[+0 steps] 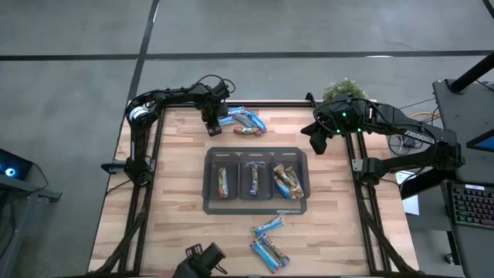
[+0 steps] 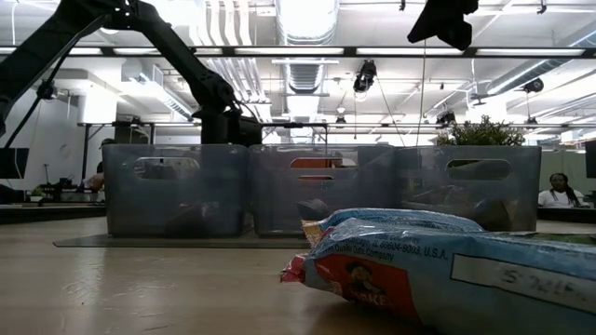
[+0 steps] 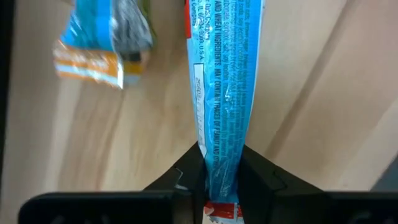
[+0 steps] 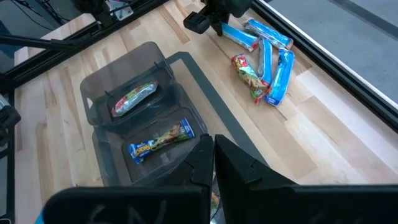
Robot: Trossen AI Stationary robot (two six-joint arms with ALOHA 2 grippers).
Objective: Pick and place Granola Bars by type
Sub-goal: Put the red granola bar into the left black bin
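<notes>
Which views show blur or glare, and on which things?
Low view: the nearest light blue bar is out of focus, and the ceiling lights glare. Left wrist view: the second wrapper is blurred; the bar between the left gripper fingers is sharp.

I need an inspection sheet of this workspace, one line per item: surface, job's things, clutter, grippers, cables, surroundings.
Surface: wooden table, bare wood around the things.
Job's things: grey tray with three compartments, bars in each; far pile of bars; near pile of bars.
Clutter: nothing seen.
Grippers: left gripper at the far pile, jaws closed on a light blue bar; right gripper above the table's right side, jaws shut, holding nothing.
Cables: black cables on the left arm.
Surroundings: green plant behind the table; keyboard at right; people in the room behind.
</notes>
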